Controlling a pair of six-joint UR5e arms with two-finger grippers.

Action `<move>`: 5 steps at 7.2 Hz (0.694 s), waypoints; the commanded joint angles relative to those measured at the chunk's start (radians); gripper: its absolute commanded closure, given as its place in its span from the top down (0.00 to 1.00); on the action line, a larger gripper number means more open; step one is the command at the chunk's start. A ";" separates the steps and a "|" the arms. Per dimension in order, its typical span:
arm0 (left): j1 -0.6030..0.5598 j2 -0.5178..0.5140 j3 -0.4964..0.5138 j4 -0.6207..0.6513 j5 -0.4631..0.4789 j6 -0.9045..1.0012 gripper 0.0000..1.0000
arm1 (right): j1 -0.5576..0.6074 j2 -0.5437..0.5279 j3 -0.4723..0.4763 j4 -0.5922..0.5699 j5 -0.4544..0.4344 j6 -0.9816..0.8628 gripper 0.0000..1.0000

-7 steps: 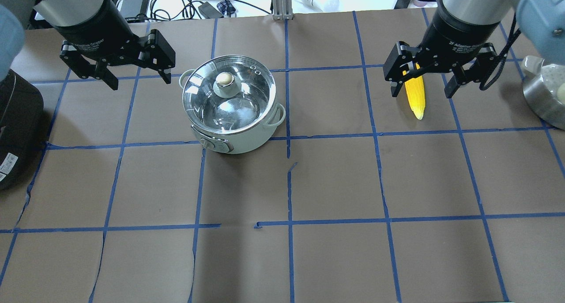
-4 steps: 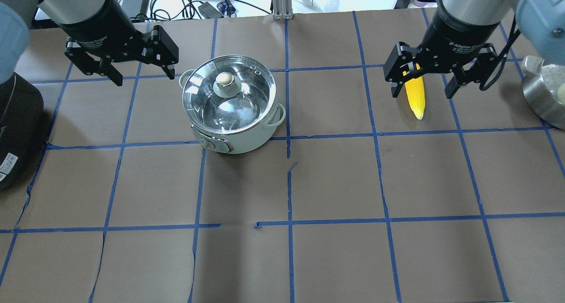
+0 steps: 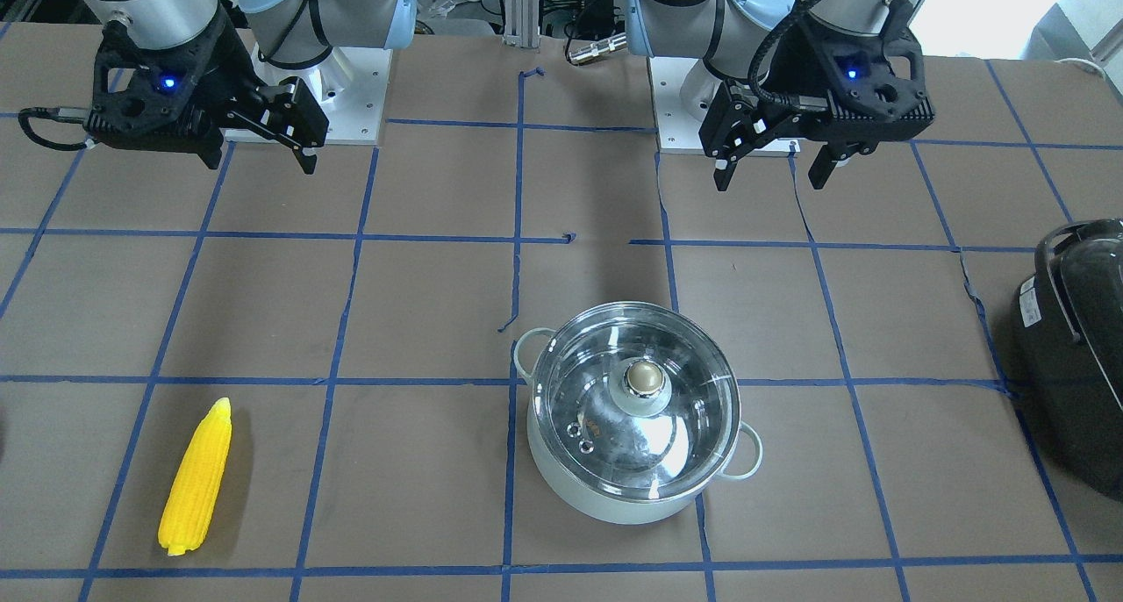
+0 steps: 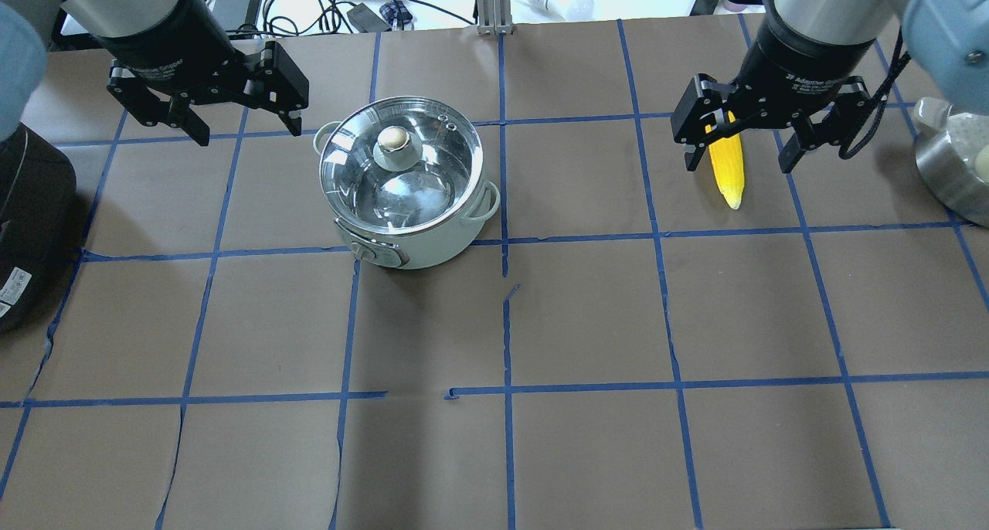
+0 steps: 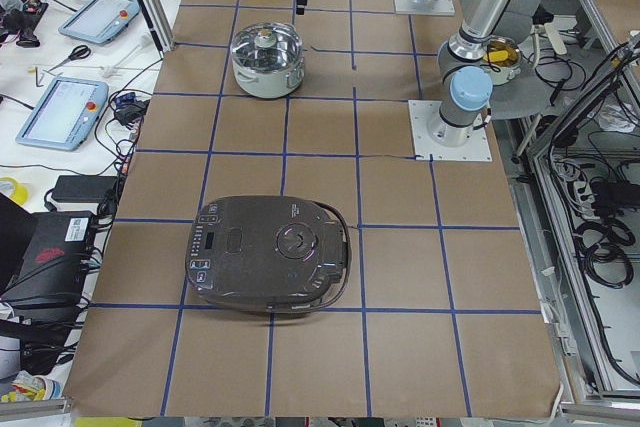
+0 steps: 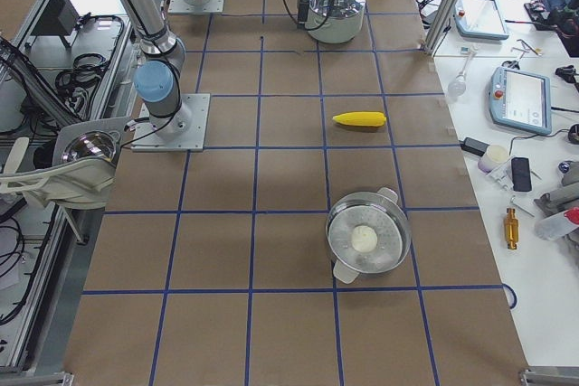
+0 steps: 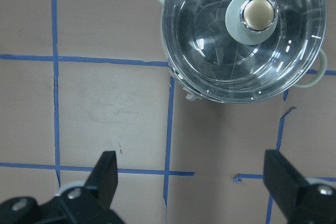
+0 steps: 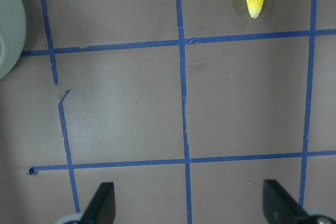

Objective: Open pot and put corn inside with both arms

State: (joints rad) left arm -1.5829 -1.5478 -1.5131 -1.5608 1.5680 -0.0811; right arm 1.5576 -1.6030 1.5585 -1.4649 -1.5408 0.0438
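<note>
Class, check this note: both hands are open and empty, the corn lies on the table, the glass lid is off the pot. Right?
No: the overhead exterior view shows the glass lid on the pot. The left hand and right hand are open and empty; the corn lies on the table.

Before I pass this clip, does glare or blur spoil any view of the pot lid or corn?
Overhead exterior: bright reflections on the glass lid obscure the pot interior; the right gripper partly covers the corn. Left wrist: thin glare streaks on the lid, knob sharp. Right wrist: corn sharp but cropped at the top edge.
</note>
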 commanded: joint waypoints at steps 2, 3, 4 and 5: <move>-0.053 -0.119 0.014 0.173 -0.037 -0.009 0.98 | -0.004 0.002 0.000 0.000 -0.001 0.002 1.00; -0.101 -0.194 0.017 0.239 -0.034 -0.038 0.98 | -0.013 0.027 0.000 -0.003 0.002 0.001 1.00; -0.109 -0.245 0.016 0.246 -0.028 -0.036 0.98 | -0.020 0.040 -0.002 -0.009 -0.001 0.001 1.00; -0.109 -0.286 0.014 0.274 -0.029 -0.043 0.98 | -0.027 0.048 0.000 -0.088 0.005 0.004 1.00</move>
State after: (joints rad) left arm -1.6817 -1.7723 -1.4979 -1.3232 1.5382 -0.1156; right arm 1.5397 -1.5691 1.5580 -1.4885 -1.5397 0.0452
